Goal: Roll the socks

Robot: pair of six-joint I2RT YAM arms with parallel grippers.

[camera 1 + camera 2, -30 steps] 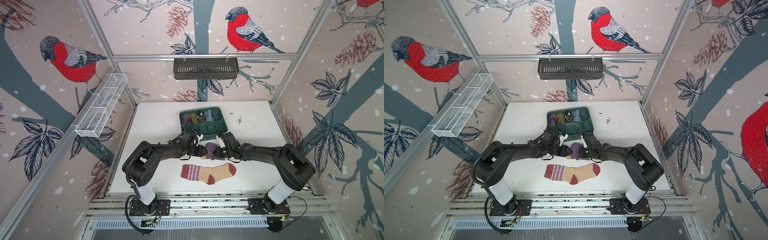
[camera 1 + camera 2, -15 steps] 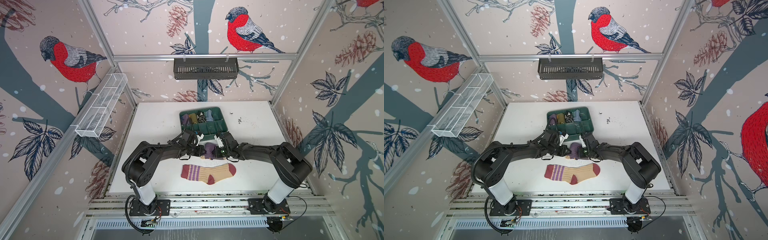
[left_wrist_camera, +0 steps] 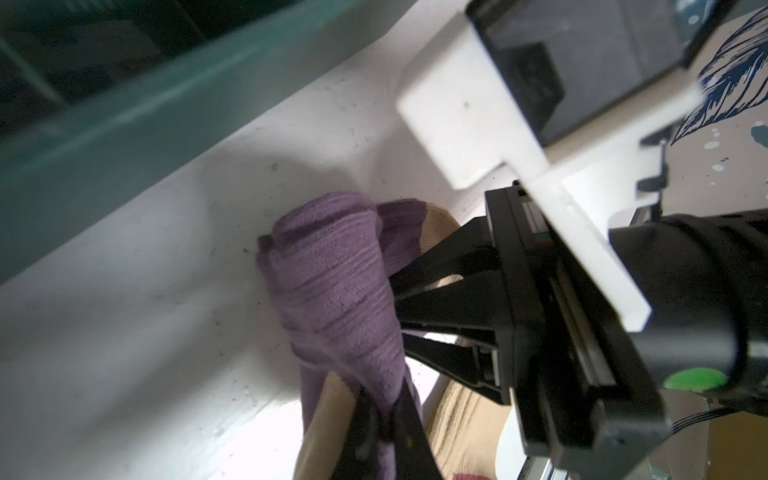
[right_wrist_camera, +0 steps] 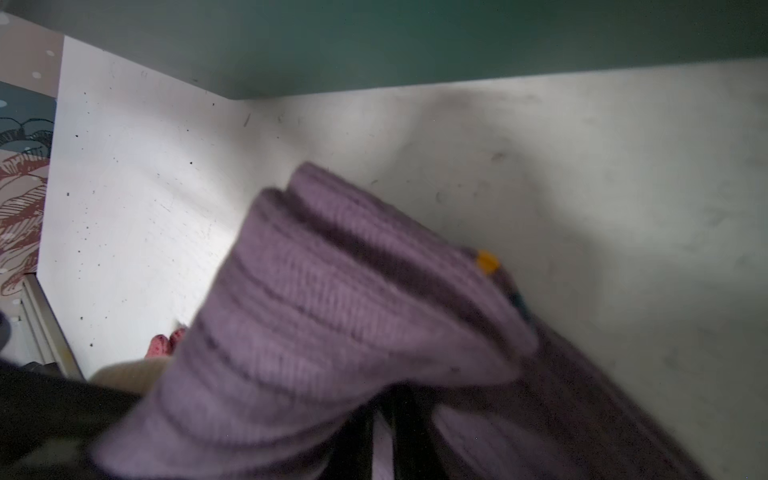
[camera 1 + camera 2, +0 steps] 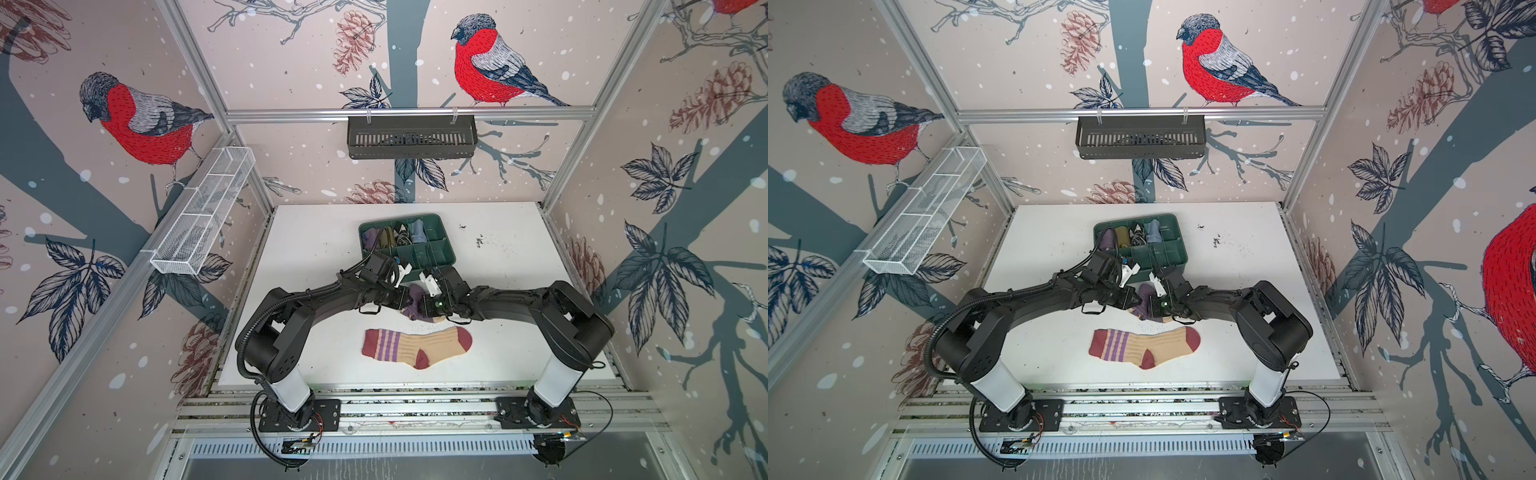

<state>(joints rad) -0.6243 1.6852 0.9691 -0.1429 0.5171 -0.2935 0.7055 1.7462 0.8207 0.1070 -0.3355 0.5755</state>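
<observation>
Both arms fold in from their bases. We see the left arm [image 5: 316, 297] and right arm [image 5: 511, 303] lying low with elbows out and forearms nearly level, their wrists meeting tip to tip at the middle in both top views. We log the left gripper [image 5: 406, 306] [image 3: 384, 428] pinched tight on a fold of the sock [image 3: 332, 282]. The right gripper [image 5: 422, 309] [image 3: 405, 309] faces it, almost touching. Its jaws stand a narrow slit apart, tips buried in the folds; we cannot tell whether it grips.
</observation>
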